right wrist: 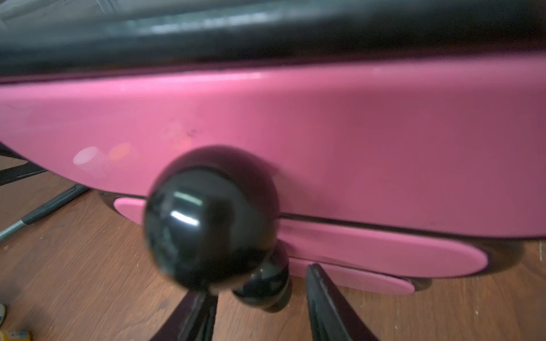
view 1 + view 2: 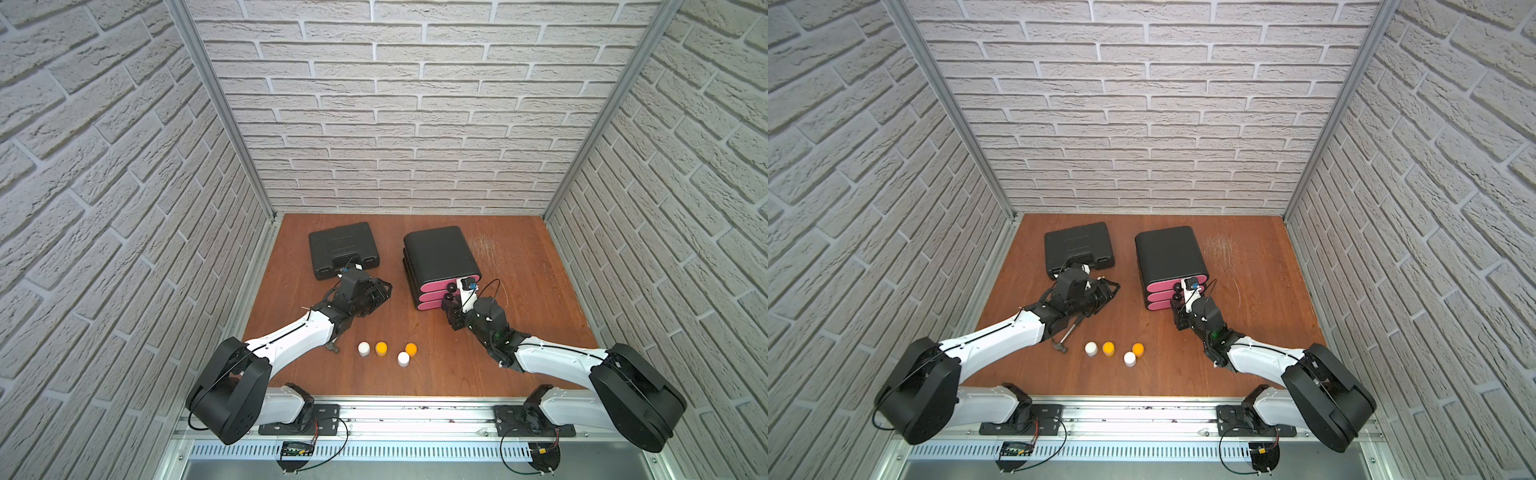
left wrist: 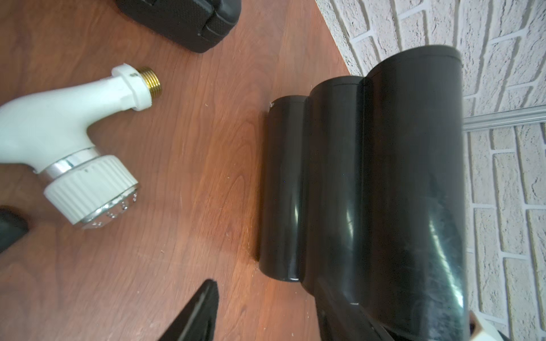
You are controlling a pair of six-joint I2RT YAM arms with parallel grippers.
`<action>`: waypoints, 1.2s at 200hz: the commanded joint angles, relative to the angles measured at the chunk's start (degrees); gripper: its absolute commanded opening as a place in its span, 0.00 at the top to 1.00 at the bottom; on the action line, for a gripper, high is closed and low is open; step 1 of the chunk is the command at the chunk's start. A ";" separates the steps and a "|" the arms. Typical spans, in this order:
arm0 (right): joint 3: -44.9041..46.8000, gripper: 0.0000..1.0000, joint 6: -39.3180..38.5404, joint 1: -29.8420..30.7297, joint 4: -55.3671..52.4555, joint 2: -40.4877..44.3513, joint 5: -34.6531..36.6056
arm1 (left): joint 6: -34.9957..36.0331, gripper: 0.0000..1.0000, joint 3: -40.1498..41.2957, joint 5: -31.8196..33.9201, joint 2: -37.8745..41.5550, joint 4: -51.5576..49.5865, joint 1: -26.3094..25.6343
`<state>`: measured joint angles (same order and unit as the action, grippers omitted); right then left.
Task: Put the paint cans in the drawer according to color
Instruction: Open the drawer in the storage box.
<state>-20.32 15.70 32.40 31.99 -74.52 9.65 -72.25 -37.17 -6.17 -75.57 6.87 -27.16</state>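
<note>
Four paint cans stand in a loose row on the near part of the table: a white one (image 2: 363, 348), an orange one (image 2: 381, 347), a second white one (image 2: 403, 358) and a second orange one (image 2: 411, 348). The drawer (image 2: 440, 253), a black chest with three pink fronts, stands behind them with all three fronts pushed in. My right gripper (image 1: 263, 313) is open right in front of the black knobs, and a lower knob (image 1: 266, 286) sits between its fingers. My left gripper (image 3: 266, 319) is open and empty beside the chest's left wall (image 3: 334, 183).
A flat black tool case (image 2: 343, 249) lies at the back left. A white pipe fitting (image 3: 74, 141) rests on the table under my left wrist. A small hammer (image 2: 1065, 338) lies partly under the left forearm. Brick walls close in three sides.
</note>
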 commanded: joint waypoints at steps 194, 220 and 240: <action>2.68 0.70 -1.05 -1.08 3.53 2.76 -0.67 | 0.24 0.42 0.01 0.81 1.98 -0.91 1.05; 4.60 0.70 -0.46 -1.10 2.00 6.02 0.03 | 0.15 0.42 -0.10 0.15 1.92 -0.37 0.97; 5.36 0.70 -0.10 -1.06 -0.07 8.60 0.19 | 0.41 0.42 -0.36 -0.67 2.06 -0.20 0.98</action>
<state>-15.99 15.00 32.05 32.51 -69.43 7.68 -72.23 -37.17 -6.17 -74.59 5.41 -26.41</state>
